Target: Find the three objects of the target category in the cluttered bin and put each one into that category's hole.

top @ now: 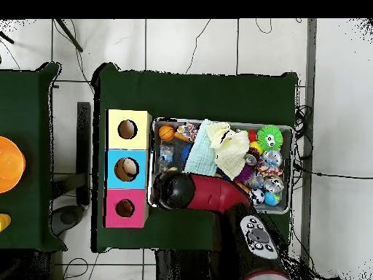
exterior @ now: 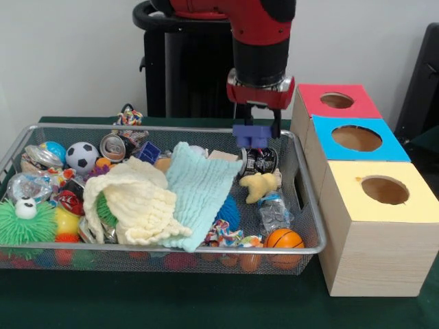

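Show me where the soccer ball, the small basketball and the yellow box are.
soccer ball (exterior: 81, 157), front view, its white front.
small basketball (exterior: 284, 239), front view, its middle.
yellow box (exterior: 410, 208), front view, its top beside the hole.

Even, bright indoor light with soft shadows. The front view is slightly soft. Cans (exterior: 113, 145) show small glints.

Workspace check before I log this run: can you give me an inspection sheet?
Surface: dark green table.
Job's things: wire mesh bin full of mixed items; three boxes with holes beside it, pink, blue, yellow.
Clutter: pale yellow cloth and light blue cloth lie over balls, cans and toys; soccer ball; small basketball.
End effector: over the bin's far right part, purple fingers; open or shut cannot be told.
Cables: several on the tiled floor.
Surroundings: second green table with an orange object.
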`<state>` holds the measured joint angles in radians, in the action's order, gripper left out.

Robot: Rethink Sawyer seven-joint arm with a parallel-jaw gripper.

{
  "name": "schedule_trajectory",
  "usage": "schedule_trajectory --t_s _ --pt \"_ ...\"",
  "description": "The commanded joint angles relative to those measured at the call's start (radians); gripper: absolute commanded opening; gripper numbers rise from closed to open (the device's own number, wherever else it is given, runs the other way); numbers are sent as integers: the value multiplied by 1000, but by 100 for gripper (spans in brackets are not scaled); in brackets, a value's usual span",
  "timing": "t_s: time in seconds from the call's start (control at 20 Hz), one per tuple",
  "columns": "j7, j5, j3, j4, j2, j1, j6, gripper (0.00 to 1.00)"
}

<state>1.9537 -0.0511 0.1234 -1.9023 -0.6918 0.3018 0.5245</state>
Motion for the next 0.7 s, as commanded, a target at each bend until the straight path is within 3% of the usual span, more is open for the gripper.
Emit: schedule_trajectory --t_s 0.05,0.3,0.45,0.7 --pt "81 76 66 9 -111 9 200 0" --pt "77 70 53 24 -114 2 219 0" --pt "71 54 50 22 -106 0 169 0" --pt "54 -47 44 47 -24 1 -118 0"
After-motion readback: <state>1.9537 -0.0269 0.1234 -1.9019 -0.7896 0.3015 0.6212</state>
